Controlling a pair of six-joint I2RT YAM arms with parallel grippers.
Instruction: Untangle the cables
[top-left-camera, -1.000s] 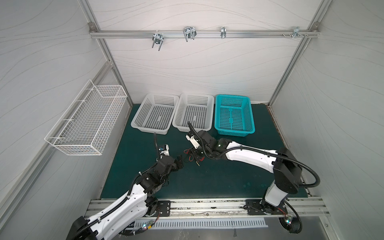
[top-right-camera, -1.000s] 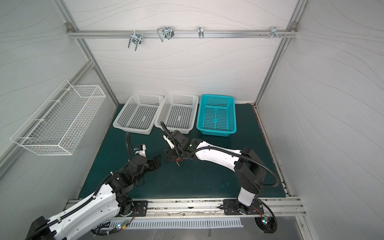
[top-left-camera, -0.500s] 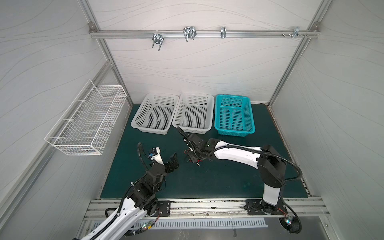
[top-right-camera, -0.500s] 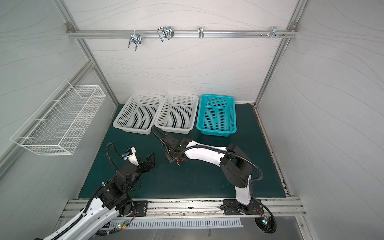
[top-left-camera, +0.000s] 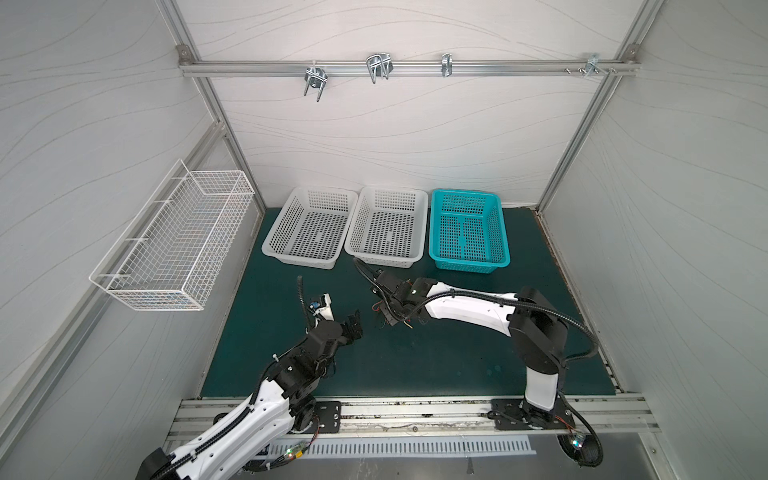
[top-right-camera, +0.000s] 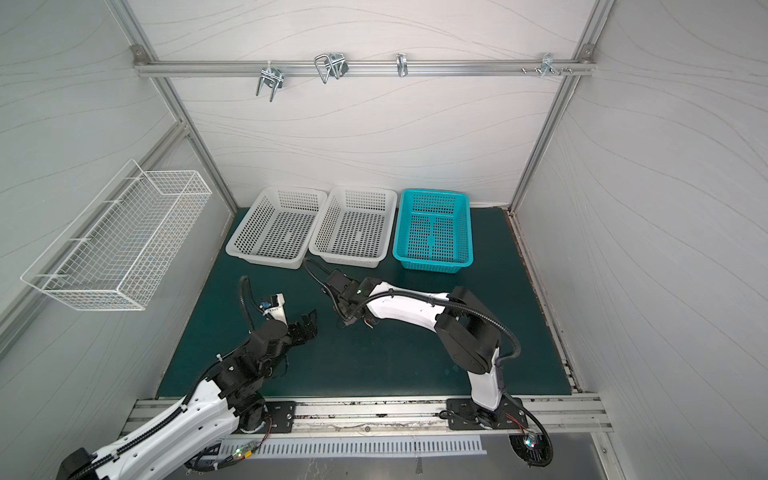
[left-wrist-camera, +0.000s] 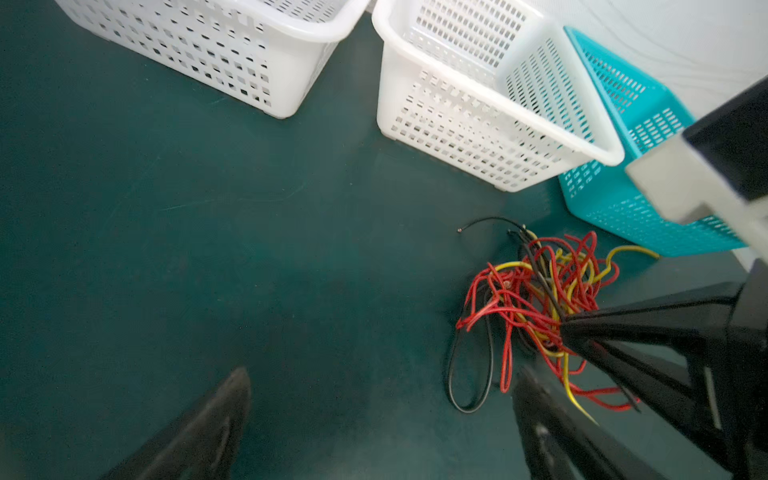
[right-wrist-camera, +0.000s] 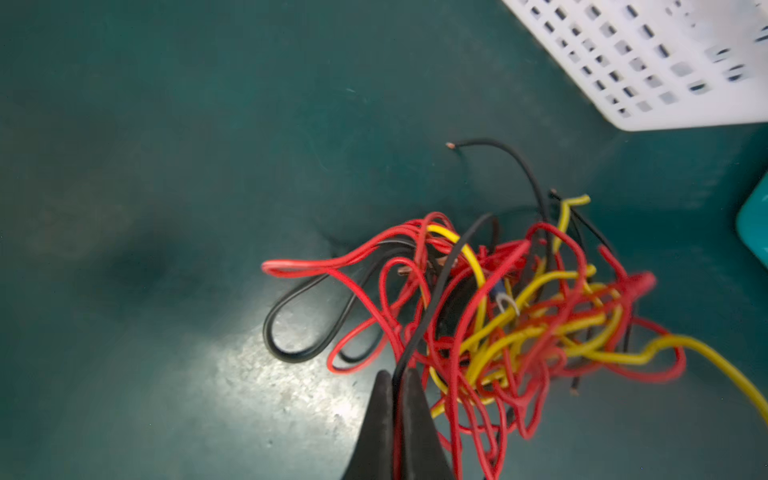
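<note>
Right wrist view: right hand (right-wrist-camera: 395, 376) is pinched shut with 1 black cable (right-wrist-camera: 441, 289) running down between its tips. The rest of the cables (right-wrist-camera: 519, 324) are 1 clump of red, yellow and black strands on the green table (right-wrist-camera: 145, 166), right at those tips and in front of the middle white basket (right-wrist-camera: 648, 62). The clump is roughly round, no real long axis. Sticking out of it:
- black loop (right-wrist-camera: 299, 332), flat on the table
- bare black end (right-wrist-camera: 451, 145), curling away from the hand
- 1 yellow strand (right-wrist-camera: 727, 365), trailing off on the teal basket (right-wrist-camera: 754, 224) side

Left wrist view: left hand (left-wrist-camera: 382, 386) is spread wide over bare table with nothing between its fingers. The clump sits beyond 1 finger (left-wrist-camera: 540, 399), not between the 2. Red and yellow strands are the part closest to that finger.

In both top views the clump (top-right-camera: 368, 322) is mostly hidden under the right hand, with only a few red and yellow bits showing. The left hand (top-left-camera: 353, 328) is to the left of it, near but apart, tips aimed its way. The right hand is the nearer 1, tips in the clump.

Judgement: early stage, nothing separated. The next move likely has the right hand drawing the black cable out while the left hand goes across to its right to pin the clump. The loop side faces it and looks the easiest grab. Risk: the whole clump lifts along with the 1 strand.
</note>
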